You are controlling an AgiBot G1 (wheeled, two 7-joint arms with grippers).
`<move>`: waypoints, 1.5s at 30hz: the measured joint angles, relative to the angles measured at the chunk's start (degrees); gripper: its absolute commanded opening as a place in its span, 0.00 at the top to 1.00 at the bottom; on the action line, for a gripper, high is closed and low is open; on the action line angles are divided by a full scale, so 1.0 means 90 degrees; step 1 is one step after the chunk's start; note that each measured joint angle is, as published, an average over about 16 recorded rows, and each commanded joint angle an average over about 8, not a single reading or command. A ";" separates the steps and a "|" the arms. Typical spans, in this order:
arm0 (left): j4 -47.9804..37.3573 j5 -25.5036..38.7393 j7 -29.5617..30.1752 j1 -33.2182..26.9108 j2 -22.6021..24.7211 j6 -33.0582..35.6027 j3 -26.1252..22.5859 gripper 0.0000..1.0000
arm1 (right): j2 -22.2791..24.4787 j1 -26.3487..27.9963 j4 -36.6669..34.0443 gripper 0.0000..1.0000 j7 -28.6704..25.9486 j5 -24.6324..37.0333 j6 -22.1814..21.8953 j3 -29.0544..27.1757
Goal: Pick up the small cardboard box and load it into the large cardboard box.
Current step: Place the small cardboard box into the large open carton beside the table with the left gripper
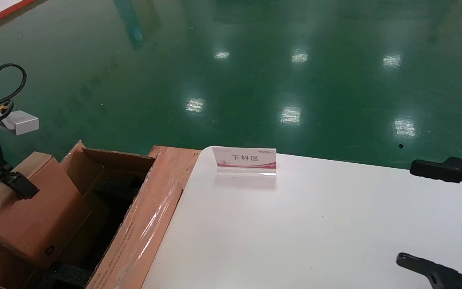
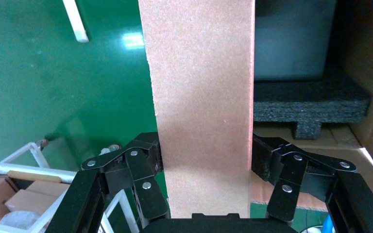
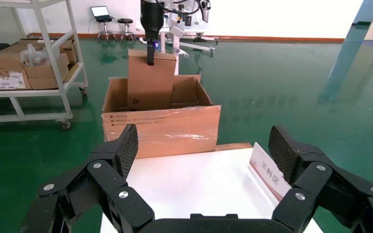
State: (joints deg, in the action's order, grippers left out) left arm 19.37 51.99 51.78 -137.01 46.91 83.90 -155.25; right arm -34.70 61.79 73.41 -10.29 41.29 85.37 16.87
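Note:
My left gripper [image 1: 11,179] is shut on the top edge of the small cardboard box [image 1: 34,212], an orange-brown box with a small recycling mark. The box hangs upright and slightly tilted, its lower part inside the open large cardboard box [image 1: 142,228]. In the left wrist view the small cardboard box [image 2: 201,97] fills the gap between the pads of my left gripper [image 2: 204,158], with black foam [image 2: 311,102] beyond it. The right wrist view shows the small cardboard box [image 3: 150,82] standing in the large cardboard box [image 3: 160,128]. My right gripper [image 3: 204,145] hangs open over the table.
A white table [image 1: 295,224] stands right of the carton, with a small sign placard [image 1: 244,159] near its far edge. My right gripper [image 1: 407,212] sits at the table's right side. A white shelf cart [image 3: 29,63] with boxes stands on the green floor beyond.

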 measured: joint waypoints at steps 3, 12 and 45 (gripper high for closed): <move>-0.0090 -0.0016 0.0009 0.0146 -0.0011 -0.0089 0.0009 1.00 | 0.0000 0.0000 0.0000 0.00 0.0001 -0.0001 0.0000 0.0001; -0.0414 -0.0136 -0.0014 0.0559 -0.0004 -0.0384 0.0096 1.00 | 0.0002 0.0001 0.0000 0.00 0.0002 -0.0003 -0.0002 0.0004; -0.1420 -0.0373 -0.0129 0.1601 0.0371 -0.0656 0.0269 1.00 | 0.0006 0.0003 0.0000 0.00 0.0008 -0.0011 -0.0007 0.0016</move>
State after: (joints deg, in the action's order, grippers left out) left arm 6.59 48.64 50.61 -122.60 50.25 77.99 -152.82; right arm -34.64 61.82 73.41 -10.21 41.19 85.31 17.01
